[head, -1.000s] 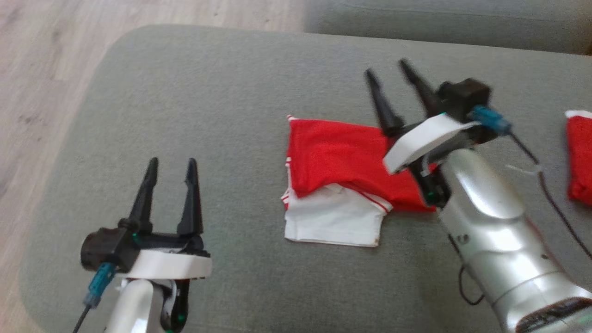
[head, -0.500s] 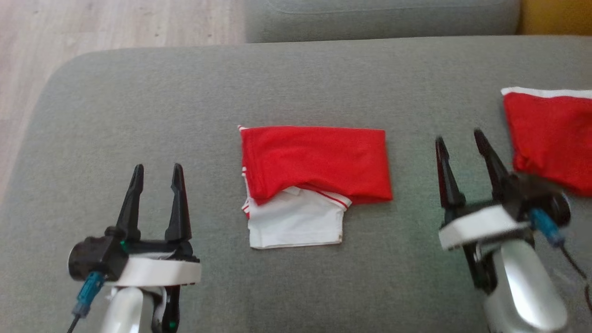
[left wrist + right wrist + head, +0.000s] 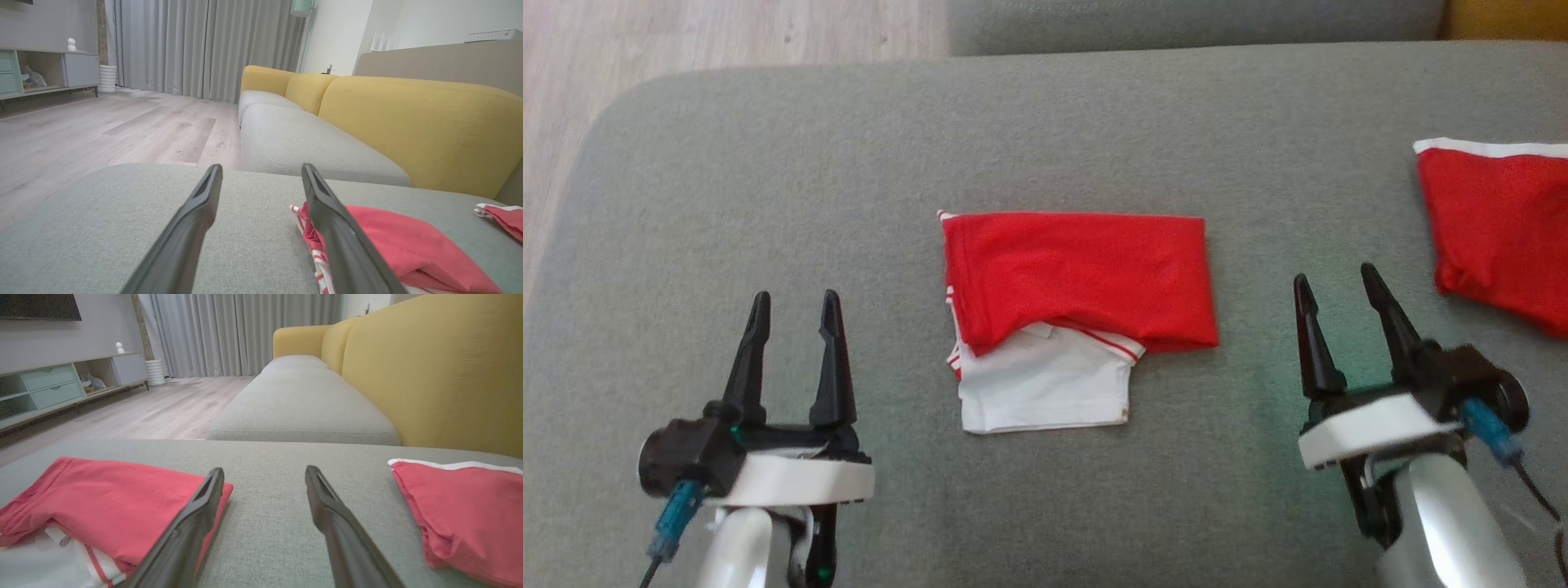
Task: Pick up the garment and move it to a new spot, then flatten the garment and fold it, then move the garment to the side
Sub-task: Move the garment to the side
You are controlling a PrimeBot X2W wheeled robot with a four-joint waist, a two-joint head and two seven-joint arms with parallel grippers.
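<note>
Garment: a folded red and white garment [image 3: 1078, 278] is laid flat near the middle of the grey seat cushion [image 3: 768, 163], between the two tools and touched by neither. Its white part is partly covered by the red layer folded over it, so its full outline cannot be made out.
Left tool: the left tool [image 3: 795, 297] is held left of the garment and well apart from it, its fingers spread with nothing between them. In the left wrist view, part of the garment's left edge is hidden behind one finger.
Right tool: the right tool [image 3: 1334, 276] is held near the garment's right edge, its fingers spread and empty. Its arm is cut off by the near edge of the head view.
Second cloth: a red cloth with a white band [image 3: 1494, 220] is seen at the right of the cushion. It is cut off by the picture edge, so its extent cannot be told.
Surroundings: a wooden floor [image 3: 686, 33] is seen beyond the cushion at far left, and a yellow backrest [image 3: 408, 122] at the far side.
</note>
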